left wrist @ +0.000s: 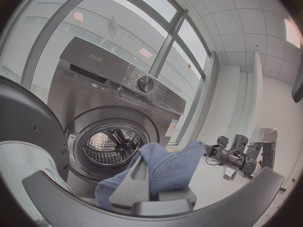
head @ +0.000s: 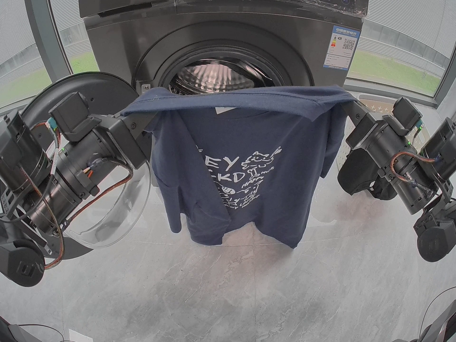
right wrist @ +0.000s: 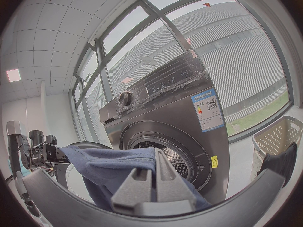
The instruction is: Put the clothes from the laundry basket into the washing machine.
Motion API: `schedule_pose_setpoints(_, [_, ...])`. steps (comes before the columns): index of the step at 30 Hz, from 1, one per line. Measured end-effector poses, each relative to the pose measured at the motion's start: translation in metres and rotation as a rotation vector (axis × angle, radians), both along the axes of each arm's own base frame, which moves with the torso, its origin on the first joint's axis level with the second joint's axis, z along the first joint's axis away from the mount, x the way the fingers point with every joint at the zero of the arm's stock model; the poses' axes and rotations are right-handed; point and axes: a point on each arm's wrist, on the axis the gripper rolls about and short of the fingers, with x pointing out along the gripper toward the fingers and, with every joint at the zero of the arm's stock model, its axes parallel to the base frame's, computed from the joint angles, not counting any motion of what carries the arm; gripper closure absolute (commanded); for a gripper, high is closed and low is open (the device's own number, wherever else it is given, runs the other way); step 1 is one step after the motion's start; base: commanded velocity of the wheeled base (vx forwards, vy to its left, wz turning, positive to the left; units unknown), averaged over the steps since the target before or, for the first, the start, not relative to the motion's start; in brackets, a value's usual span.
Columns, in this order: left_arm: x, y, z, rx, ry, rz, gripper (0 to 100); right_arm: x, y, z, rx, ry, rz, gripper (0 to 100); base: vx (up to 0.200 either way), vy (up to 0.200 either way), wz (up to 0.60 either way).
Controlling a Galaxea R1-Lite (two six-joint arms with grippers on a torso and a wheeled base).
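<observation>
L claw (left wrist: 148, 174) & R claw (right wrist: 153, 171) both clamped tight on navy T-shirt (head: 247, 167), one per shoulder, fabric pinched betw. fingers, no gap seen. Shirt is stretched taut betw. the claws, body w/ white print hanging free below them. Washing machine (head: 118, 39) sits directly beyond claws, drum mouth (head: 213, 78) open just behind shirt's top edge, door (head: 90, 96) swung out beside L claw; laundry basket (right wrist: 274, 136) w/ dark garment (right wrist: 282, 161) over its rim stands out past R claw's outer side.
</observation>
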Motion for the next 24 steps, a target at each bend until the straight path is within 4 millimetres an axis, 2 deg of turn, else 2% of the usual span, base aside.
schedule_pose_setpoints(16, [0.003,0.000,0.009,-0.028,-0.024,0.032,100,0.004,-0.001,0.024,0.041,-0.079,-0.014,100,0.000,0.000,0.00])
schedule_pose_setpoints(24, [0.003,0.001,0.022,-0.062,-0.060,0.057,100,0.000,0.000,0.021,0.029,-0.064,-0.006,100,0.000,0.000,0.00])
